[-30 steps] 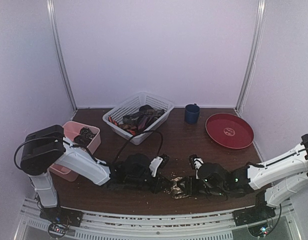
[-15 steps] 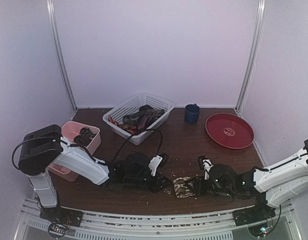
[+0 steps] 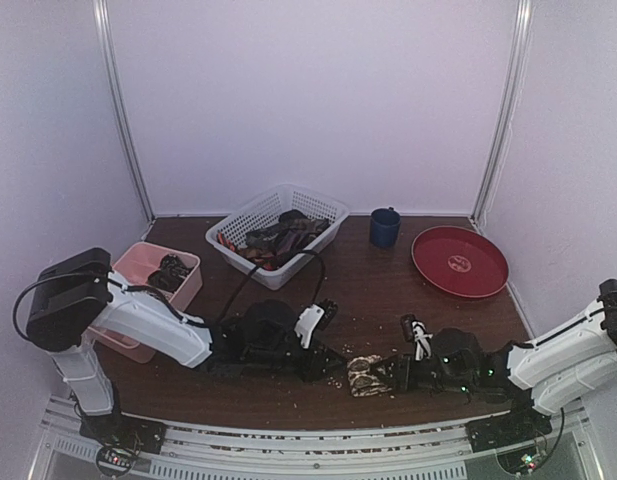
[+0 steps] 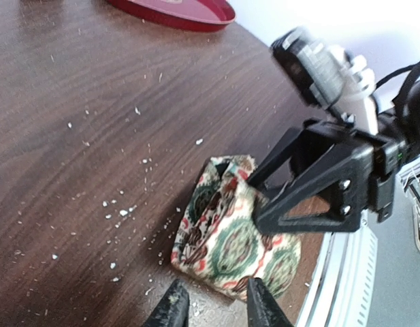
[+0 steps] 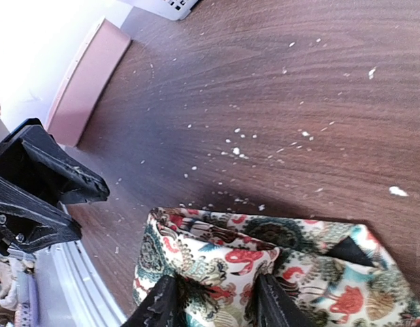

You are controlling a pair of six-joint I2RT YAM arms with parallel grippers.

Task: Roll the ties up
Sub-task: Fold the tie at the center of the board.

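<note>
Right wrist: right jaws pinch patterned cloth (image 5: 264, 266), left jaws parted nearby, crumbs (image 5: 237, 151) around.

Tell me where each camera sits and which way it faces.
Top external: above, behind the bases, looking down on the table; both arms show.
Left wrist: on the left arm, looking right at the cloth and right gripper; own fingertips show.
Right wrist: on the right arm, looking left at the cloth and left gripper; own fingertips show.
Shared: both wrists see the cloth.
</note>
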